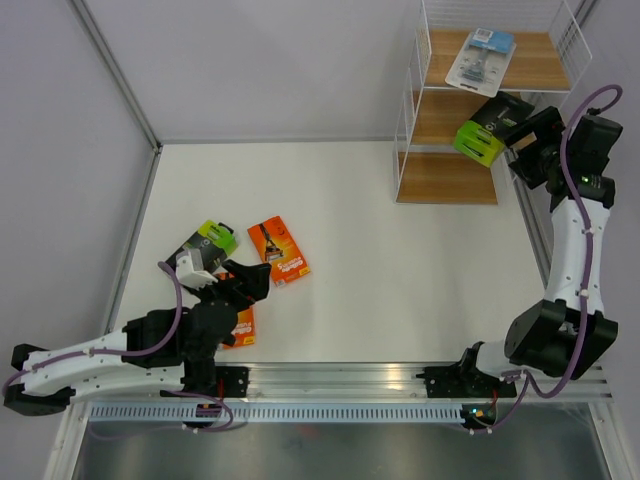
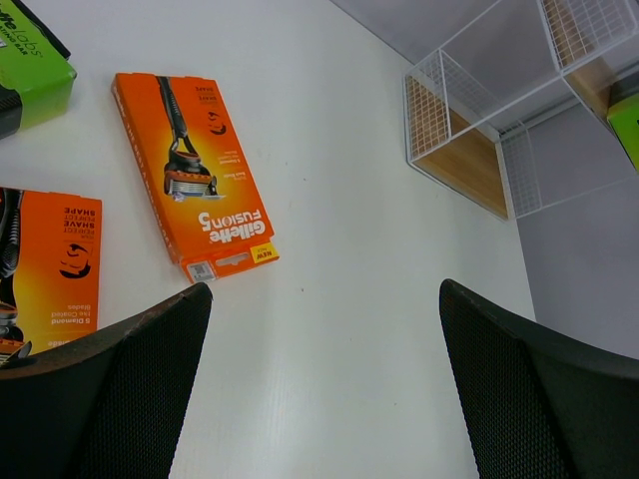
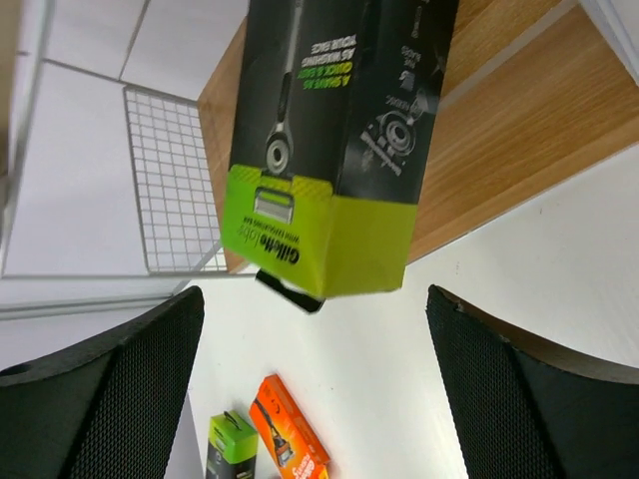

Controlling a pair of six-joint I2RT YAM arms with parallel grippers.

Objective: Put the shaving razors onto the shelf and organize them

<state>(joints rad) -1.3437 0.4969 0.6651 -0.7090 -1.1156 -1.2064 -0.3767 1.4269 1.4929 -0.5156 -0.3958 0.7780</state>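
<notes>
The shelf [image 1: 455, 178] stands at the far right, with a clear blue-carded blister razor pack [image 1: 481, 55] on its top board. A black razor box [image 3: 329, 130] lies on the middle board [image 3: 519, 130], its lime-green end jutting past the edge. My right gripper [image 3: 315, 299] is open just in front of that end, fingers apart on either side and not touching it. On the table at the left lie an orange razor card [image 2: 195, 175], a second orange card [image 2: 45, 264] and another black-and-green box [image 2: 30, 70]. My left gripper [image 2: 324, 299] hovers open over bare table beside them.
The left arm partly covers the second orange card [image 1: 240, 325] in the top view. The shelf's bottom board [image 1: 448, 180] holds nothing. White wire mesh [image 3: 175, 185] closes the shelf's side. Grey walls bound the table [image 1: 400, 260] at the back and left.
</notes>
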